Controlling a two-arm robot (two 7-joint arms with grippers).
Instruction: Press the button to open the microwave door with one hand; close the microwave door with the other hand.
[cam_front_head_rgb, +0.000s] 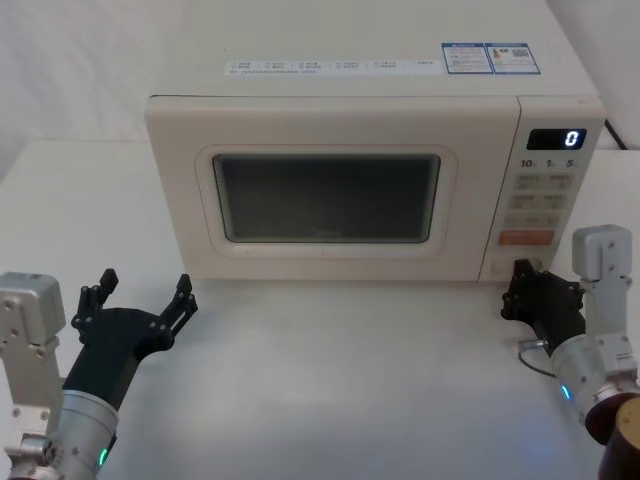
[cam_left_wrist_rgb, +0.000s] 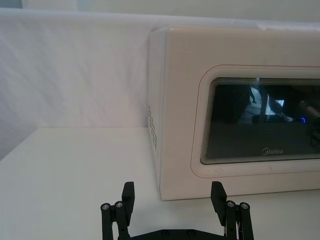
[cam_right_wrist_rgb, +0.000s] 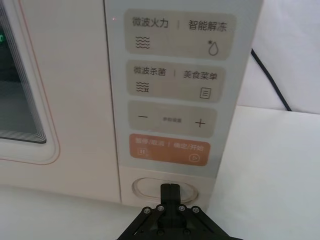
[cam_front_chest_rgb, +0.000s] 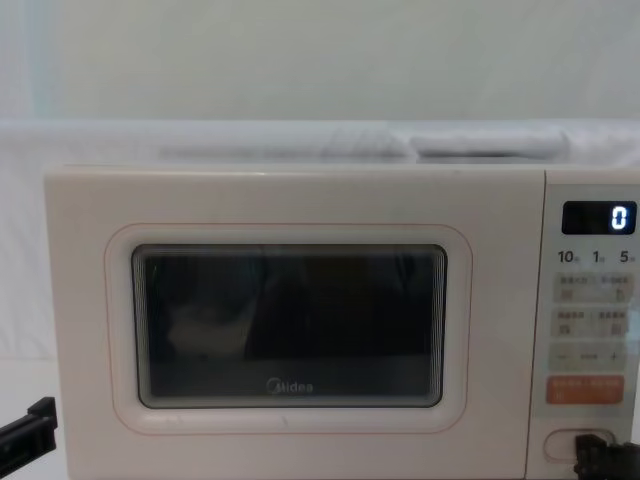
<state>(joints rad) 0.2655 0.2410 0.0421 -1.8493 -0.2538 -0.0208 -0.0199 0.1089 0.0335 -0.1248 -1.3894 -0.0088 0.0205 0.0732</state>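
Right gripper (cam_right_wrist_rgb: 171, 189) shut, fingertips at the button (cam_right_wrist_rgb: 145, 188).

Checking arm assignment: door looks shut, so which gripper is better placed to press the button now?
Right. The right gripper has its shut fingertips at the button, low on the control panel. The left gripper is open by the microwave's lower left corner, in front of the closed door, far from the button.

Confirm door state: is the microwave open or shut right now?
Shut. The microwave door sits flush with the control panel, no gap in head or chest view. The right gripper, jaws closed, is at the button.
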